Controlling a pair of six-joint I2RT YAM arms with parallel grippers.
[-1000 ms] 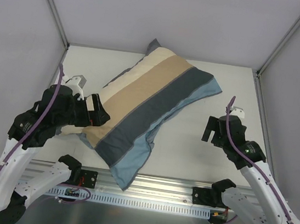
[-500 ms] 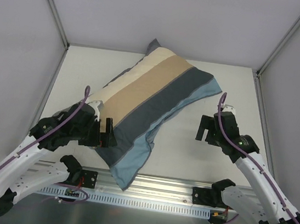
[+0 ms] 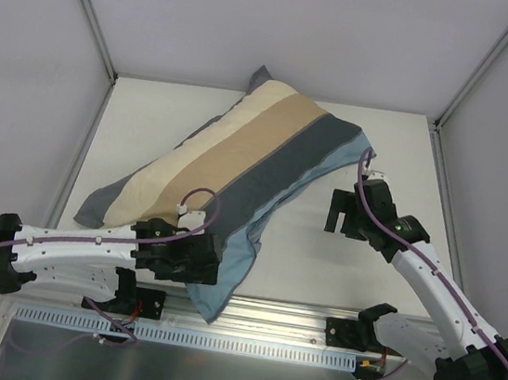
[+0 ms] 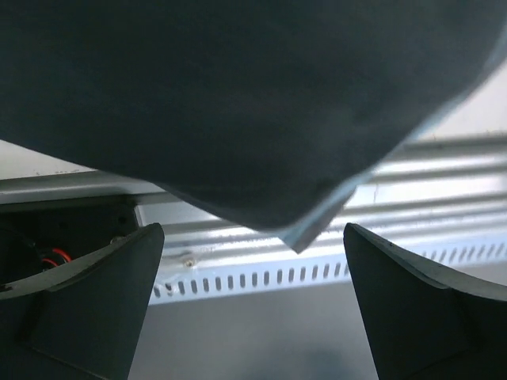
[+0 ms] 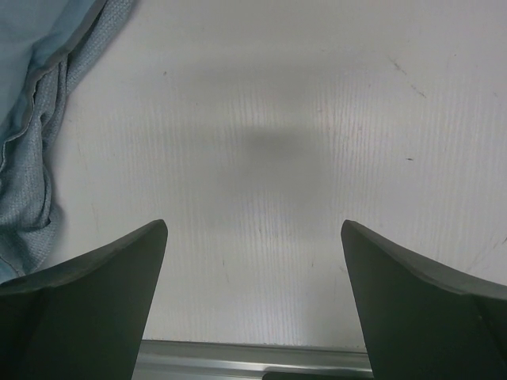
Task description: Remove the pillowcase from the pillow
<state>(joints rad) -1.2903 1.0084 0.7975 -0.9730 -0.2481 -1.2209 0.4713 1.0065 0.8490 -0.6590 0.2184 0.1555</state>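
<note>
The left gripper (image 3: 200, 260) sits low at the near edge of the surface (image 3: 382, 141), above the near light-blue flap of the pillowcase (image 3: 238, 169). In its wrist view the jaws are spread as wide as they go, with one dark finger at each lower corner and nothing clamped between them. Shaded cloth of the pillowcase (image 4: 238, 103) fills the upper part of that view, and a corner of it droops toward the gap between the fingers. Whether the cloth actually rests on the gripper cannot be told. Past it runs the slotted metal rail (image 4: 412, 229) at the surface's near edge.

The right gripper (image 3: 339, 216) hangs over the right side of the surface, just beside the pillowcase's right edge and apart from it. Its jaws are also fully spread and hold nothing. The wrist view shows bare white surface (image 5: 261, 142) between the fingers, with a crumpled light-blue fold of the pillowcase (image 5: 32, 119) at the upper left corner.

The pillowcase lies diagonally, from the far middle of the surface down to the near left. Its cream, tan, dark grey and blue stripes face up, and its near corner spills over the rail (image 3: 265, 321). The pillow is hidden inside the cloth. The left gripper's fingertips are hard to make out from above.
</note>
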